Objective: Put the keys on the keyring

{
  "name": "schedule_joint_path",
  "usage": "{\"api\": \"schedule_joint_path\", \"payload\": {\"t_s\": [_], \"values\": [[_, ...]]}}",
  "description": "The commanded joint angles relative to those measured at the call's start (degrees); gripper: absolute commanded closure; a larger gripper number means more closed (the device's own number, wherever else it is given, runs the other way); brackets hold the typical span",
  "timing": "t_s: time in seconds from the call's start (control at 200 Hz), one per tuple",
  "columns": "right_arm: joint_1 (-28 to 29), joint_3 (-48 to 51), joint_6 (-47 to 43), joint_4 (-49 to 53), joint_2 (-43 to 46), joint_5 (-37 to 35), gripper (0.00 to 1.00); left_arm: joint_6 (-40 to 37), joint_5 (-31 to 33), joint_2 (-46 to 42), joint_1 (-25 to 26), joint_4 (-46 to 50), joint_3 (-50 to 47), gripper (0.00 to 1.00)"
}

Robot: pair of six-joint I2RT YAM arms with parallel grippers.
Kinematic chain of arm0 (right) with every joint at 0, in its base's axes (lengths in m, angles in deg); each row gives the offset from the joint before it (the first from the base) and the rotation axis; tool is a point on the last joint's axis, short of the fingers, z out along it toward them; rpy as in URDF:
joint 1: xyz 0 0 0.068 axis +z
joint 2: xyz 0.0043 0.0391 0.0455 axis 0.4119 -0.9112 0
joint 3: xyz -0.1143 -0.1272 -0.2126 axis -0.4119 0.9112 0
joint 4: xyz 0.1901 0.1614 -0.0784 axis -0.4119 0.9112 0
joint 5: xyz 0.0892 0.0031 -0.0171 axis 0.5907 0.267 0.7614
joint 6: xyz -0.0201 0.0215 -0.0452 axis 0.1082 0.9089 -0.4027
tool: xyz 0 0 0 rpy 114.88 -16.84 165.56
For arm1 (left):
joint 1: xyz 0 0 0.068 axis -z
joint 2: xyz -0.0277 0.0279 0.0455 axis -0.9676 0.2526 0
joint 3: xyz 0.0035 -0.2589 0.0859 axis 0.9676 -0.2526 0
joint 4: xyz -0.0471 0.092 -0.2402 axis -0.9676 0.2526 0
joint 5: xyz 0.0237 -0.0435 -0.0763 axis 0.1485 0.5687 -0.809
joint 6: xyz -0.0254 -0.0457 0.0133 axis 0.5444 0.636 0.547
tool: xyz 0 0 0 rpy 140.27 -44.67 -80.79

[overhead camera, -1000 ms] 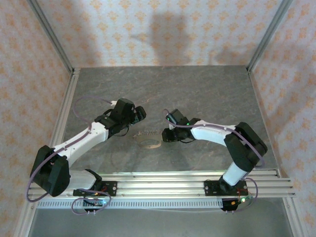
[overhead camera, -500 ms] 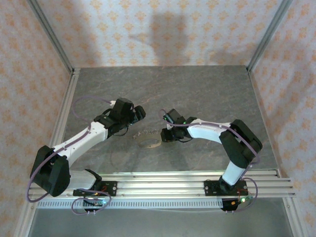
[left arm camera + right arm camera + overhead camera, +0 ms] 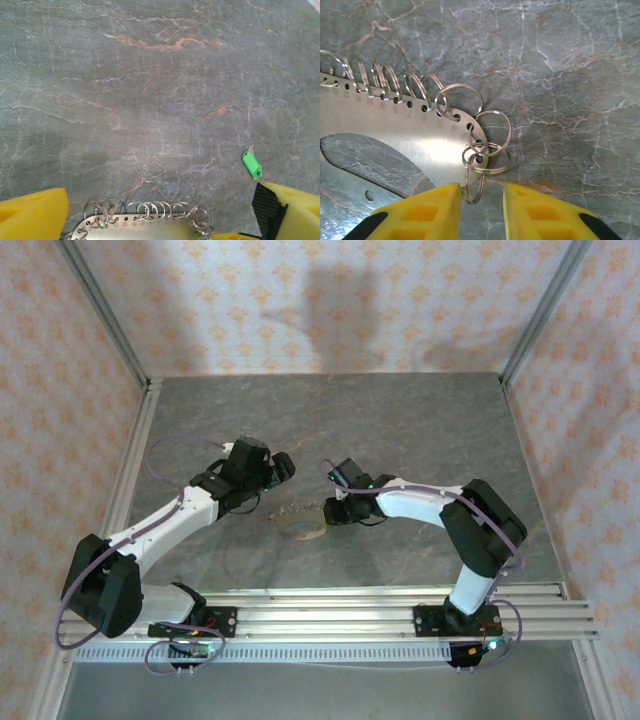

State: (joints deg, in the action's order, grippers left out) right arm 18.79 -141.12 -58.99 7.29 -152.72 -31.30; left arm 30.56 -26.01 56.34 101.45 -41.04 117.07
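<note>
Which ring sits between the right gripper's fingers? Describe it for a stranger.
On the grey marble table lies a perforated metal plate with split rings along its edge. At its rounded tip, one ring reaches into the gap of the right gripper; its neighbours fan away from the yellow fingers.

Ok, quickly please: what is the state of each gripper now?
Left gripper: open wide, holding nothing.
Right gripper: partly open around a small ring, not pinching it.

Soft, even light. Fuzzy dark shadows lie on the back wall. The keyring shines bright. Close pictures look sharp.
</note>
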Motion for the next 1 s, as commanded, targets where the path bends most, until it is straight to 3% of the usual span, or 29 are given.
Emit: {"api": "schedule_joint_path", "payload": {"t_s": [0.0, 0.405, 0.631, 0.996], "values": [[0.6, -1.9, -0.7, 0.1, -1.1, -1.7, 0.72, 0.0, -0.4, 0.6, -0.5, -1.2, -0.3, 0.03], [0.6, -3.3, -0.7, -0.4, -2.2, -2.4, 0.78, -0.1, -0.6, 1.0, -0.6, -1.6, -0.5, 0.03], [0.6, -3.5, -1.4, 0.5, -2.3, -1.9, 1.00, 0.0, -0.8, 0.9, -0.7, -1.7, -0.5, 0.03], [0.5, -6.3, -9.0, 6.6, 6.3, 2.6, 1.00, -1.7, -2.9, -0.6, -0.8, -0.9, 1.2, 0.03]]}}
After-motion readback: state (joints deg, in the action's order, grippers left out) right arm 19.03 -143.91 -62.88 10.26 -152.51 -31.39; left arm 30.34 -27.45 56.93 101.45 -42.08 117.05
